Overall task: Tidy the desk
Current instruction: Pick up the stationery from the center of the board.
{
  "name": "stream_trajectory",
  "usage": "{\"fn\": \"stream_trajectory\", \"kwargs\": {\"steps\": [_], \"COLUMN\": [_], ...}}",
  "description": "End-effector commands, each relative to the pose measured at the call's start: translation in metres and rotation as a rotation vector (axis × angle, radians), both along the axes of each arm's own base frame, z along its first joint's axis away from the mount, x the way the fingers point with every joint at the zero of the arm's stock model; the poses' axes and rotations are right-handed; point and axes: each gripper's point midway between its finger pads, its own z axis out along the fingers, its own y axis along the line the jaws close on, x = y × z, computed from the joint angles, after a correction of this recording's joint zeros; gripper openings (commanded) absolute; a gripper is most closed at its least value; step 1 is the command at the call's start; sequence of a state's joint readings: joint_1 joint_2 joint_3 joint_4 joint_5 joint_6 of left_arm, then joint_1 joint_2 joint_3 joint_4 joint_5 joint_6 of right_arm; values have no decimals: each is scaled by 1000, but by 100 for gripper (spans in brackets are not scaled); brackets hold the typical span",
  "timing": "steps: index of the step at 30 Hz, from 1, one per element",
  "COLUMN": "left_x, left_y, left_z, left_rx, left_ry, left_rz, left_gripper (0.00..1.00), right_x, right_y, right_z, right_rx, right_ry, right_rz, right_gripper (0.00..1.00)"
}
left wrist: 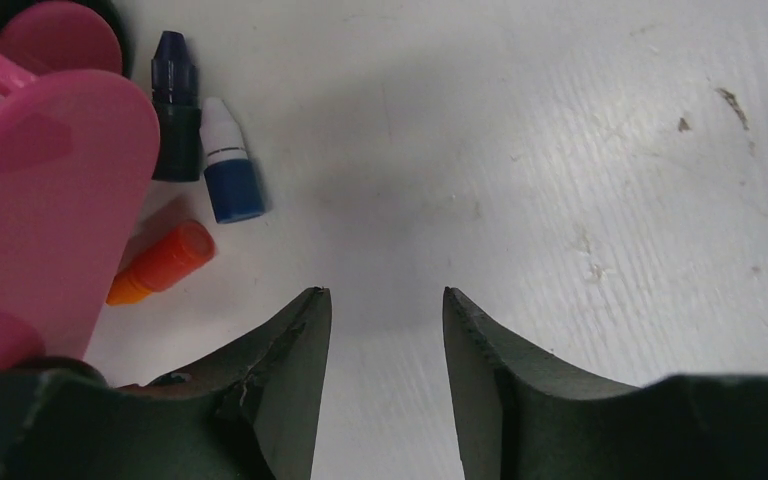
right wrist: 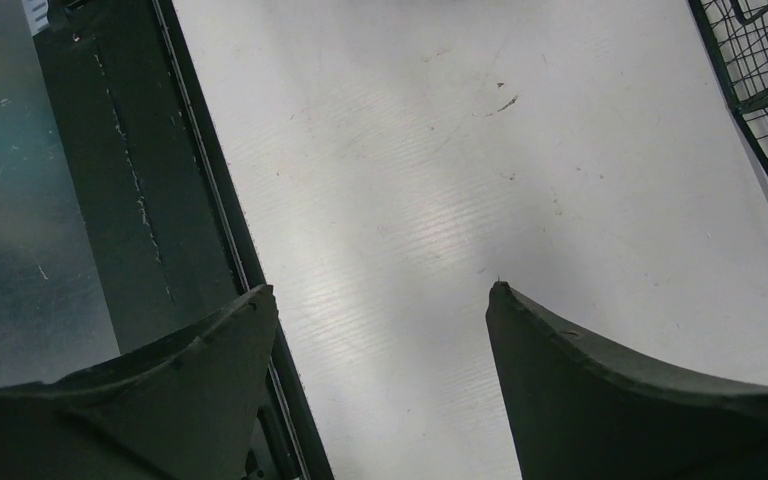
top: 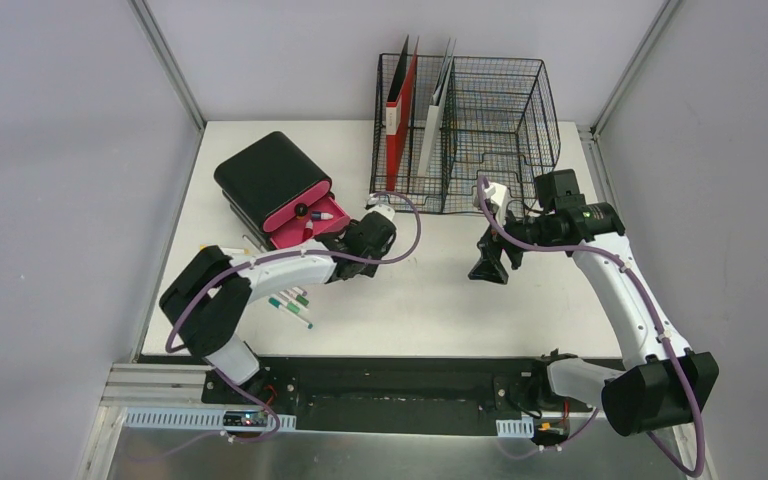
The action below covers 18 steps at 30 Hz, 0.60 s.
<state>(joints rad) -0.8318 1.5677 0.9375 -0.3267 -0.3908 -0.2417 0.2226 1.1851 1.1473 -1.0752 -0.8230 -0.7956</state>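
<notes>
Desk level, its long axis left to right

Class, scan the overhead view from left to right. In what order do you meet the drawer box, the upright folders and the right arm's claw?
black drawer box → red folder → grey folder → right claw. The markers and wire rack overlap these, so they are left out.

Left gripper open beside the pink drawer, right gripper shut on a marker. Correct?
No: the right gripper is open and holds nothing, per the right wrist view. The left gripper is open beside the pink drawer.
</notes>
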Motion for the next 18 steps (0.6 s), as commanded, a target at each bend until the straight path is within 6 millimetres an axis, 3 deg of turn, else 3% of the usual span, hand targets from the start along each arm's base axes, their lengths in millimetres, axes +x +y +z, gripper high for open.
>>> {"fn": "stream_trajectory", "kwargs": {"steps": [1, 18], "left_x": [28, 59], "left_y": [-4, 19], "left_z": [14, 2], "left_rx": [43, 117], "left_ry": [-111, -110], "left_rz": [53, 116], "left_gripper": [46, 48], "right_x": [6, 6], "right_y": [0, 0], "right_z": [3, 0], "right_rx": [9, 2], "right_ry": [-52, -43], "right_rz": [12, 14], "right_gripper": [80, 80]}}
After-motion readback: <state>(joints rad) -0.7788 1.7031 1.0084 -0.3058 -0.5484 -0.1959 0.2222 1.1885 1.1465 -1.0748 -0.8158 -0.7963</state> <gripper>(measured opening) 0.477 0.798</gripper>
